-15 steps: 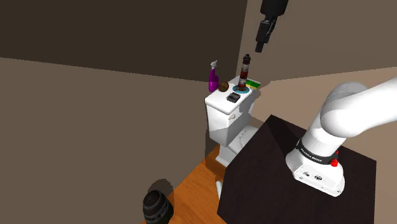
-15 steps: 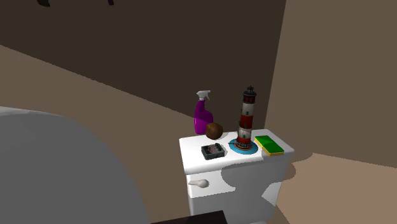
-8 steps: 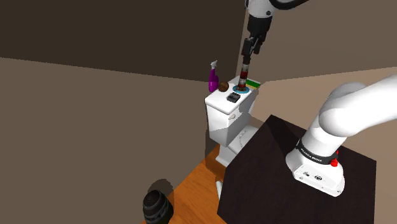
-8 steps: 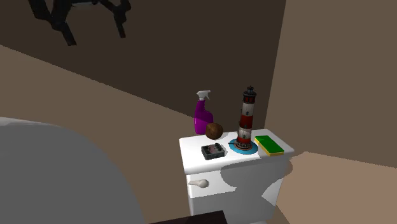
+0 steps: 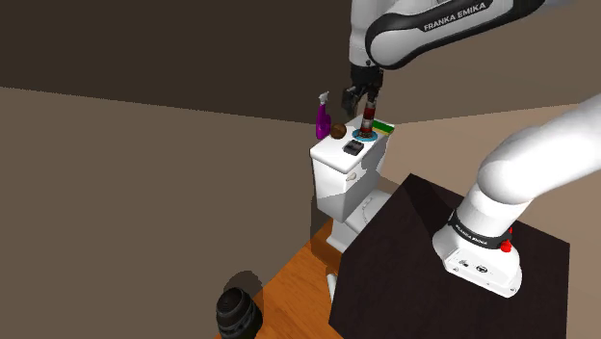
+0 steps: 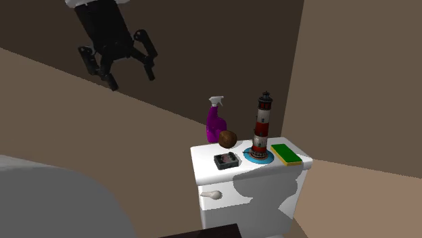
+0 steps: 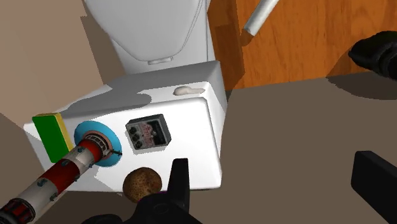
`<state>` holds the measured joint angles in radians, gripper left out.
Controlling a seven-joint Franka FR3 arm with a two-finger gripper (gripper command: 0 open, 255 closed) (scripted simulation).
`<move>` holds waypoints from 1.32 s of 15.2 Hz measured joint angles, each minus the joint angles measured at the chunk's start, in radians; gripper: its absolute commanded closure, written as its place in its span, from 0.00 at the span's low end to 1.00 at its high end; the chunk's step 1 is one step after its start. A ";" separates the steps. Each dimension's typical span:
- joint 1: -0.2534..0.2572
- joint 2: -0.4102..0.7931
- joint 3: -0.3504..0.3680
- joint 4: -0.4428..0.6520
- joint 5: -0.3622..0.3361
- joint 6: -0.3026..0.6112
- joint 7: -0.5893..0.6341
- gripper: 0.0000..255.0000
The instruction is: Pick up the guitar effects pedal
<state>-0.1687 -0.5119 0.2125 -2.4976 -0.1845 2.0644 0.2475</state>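
The guitar effects pedal (image 5: 355, 147) (image 6: 226, 161) (image 7: 147, 133) is a small dark box with knobs and a pale face. It lies flat on the white toilet tank lid (image 5: 332, 156) (image 6: 203, 157) (image 7: 194, 118), near its front edge. My black gripper (image 5: 361, 96) (image 6: 128, 76) (image 7: 277, 191) hangs open in the air above the tank, well apart from the pedal. Its fingers (image 7: 180, 184) stand wide apart and hold nothing.
On the lid also stand a red-and-white lighthouse model (image 5: 369, 120) (image 6: 262, 128) (image 7: 70, 168), a purple spray bottle (image 5: 323, 117) (image 6: 215, 122), a brown ball (image 6: 227, 138) (image 7: 141, 183) and a green-yellow sponge (image 6: 287, 153) (image 7: 52, 135). A black round object (image 5: 236, 313) sits on the wooden floor.
The gripper has come down and moved toward the shoulder view's left, closer above the tank. The things on the lid have not moved.
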 measured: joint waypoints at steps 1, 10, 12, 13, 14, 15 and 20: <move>-0.018 0.032 0.011 -0.007 -0.020 0.035 0.037 0.00; -0.178 0.369 0.099 0.078 -0.288 0.220 0.439 0.00; -0.198 0.452 0.107 0.108 -0.367 0.239 0.549 0.00; -0.207 0.501 0.105 0.133 -0.410 0.246 0.602 0.00; -0.212 0.532 0.102 0.151 -0.441 0.243 0.647 0.00; -0.218 0.565 0.094 0.166 -0.475 0.247 0.690 0.00; -0.220 0.753 0.042 0.290 -0.626 0.235 0.893 0.00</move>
<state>-0.3888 0.2408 0.2542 -2.2073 -0.8109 2.2992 1.1402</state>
